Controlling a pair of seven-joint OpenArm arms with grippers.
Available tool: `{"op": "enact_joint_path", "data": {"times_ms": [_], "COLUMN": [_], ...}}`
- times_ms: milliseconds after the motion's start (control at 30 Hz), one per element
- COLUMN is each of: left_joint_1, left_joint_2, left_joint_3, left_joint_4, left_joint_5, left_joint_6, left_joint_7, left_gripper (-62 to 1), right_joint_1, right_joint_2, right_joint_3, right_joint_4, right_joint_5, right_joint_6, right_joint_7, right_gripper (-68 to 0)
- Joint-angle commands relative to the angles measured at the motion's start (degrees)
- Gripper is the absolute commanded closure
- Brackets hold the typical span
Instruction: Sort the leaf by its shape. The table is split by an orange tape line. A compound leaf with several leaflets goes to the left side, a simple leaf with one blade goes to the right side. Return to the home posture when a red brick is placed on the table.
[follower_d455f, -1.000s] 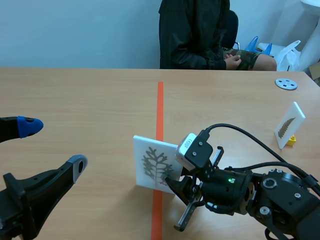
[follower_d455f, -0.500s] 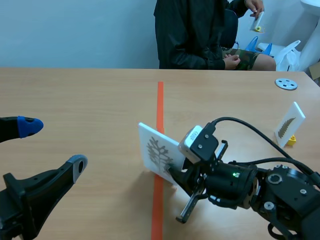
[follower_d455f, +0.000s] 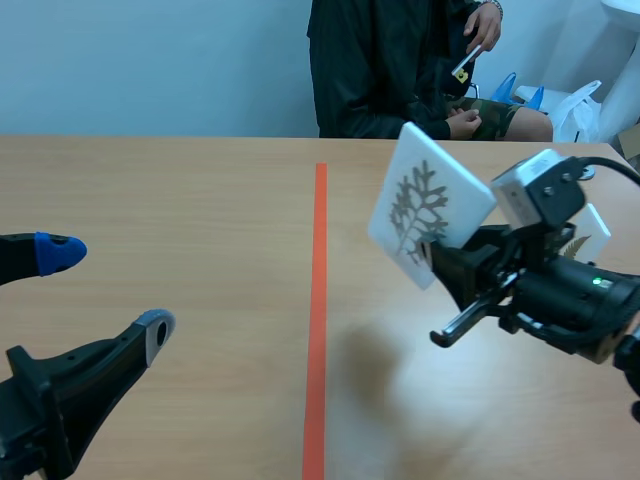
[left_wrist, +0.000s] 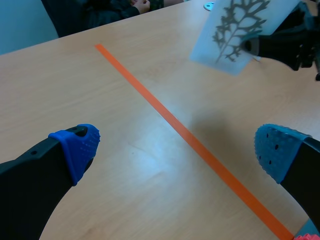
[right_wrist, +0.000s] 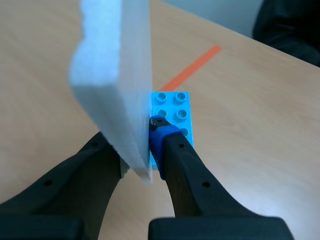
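While the left fingers (left_wrist: 75, 147) sit spread left of the tape line (follower_d455f: 317, 300), the right fingers (right_wrist: 175, 150) pinch the leaf card (follower_d455f: 425, 205). It hangs right of that line.

A lab-like test room: wooden table (follower_d455f: 150, 180) with orange tape line (follower_d455f: 319, 250), bare pale wall (follower_d455f: 150, 60), person (follower_d455f: 370, 70) seated opposite.

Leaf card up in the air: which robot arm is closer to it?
Right. Its fingers are shut on the leaf card, held up right of the orange tape line. The left arm's fingers stand open, low, on the line's other side, apart from it.
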Motion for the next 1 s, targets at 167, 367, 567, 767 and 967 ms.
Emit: {"op": "enact_joint_path", "data": {"times_ms": [167,367,567,767,967], "left_joint_1": [-0.22,-1.51,-1.95,-1.95,-1.95], "left_joint_2": [0.42,0.42,0.42,0.42,0.42], "left_joint_3": [0.15,0.15,0.15,0.15,0.15], "left_joint_4": [0.85,0.83,0.83,0.83,0.83], "left_joint_5": [-0.37,-0.39,-0.37,-0.37,-0.37], "left_joint_6": [-0.13,-0.15,-0.13,-0.13,-0.13], "left_joint_7": [-0.81,-0.76,-0.52,0.17,0.66], "left_gripper": [-62.3,-62.3,-62.3,-62.3,-62.3], "right_joint_1": [-2.78,-2.62,0.42,5.57,9.81], "right_joint_2": [0.63,1.16,1.57,1.57,1.57], "right_joint_3": [9.77,13.9,13.92,13.92,13.9], "right_joint_4": [0.61,-1.31,-7.67,-15.67,-22.1], "right_joint_5": [6.19,6.71,6.71,6.69,6.67], "right_joint_6": [-0.02,-3.28,-4.2,-6.54,-6.75], "right_joint_7": [-3.91,-6.84,-6.82,-6.25,-5.05], "right_gripper": [-1.3,-1.3,-1.3,-1.3,-1.3]}}
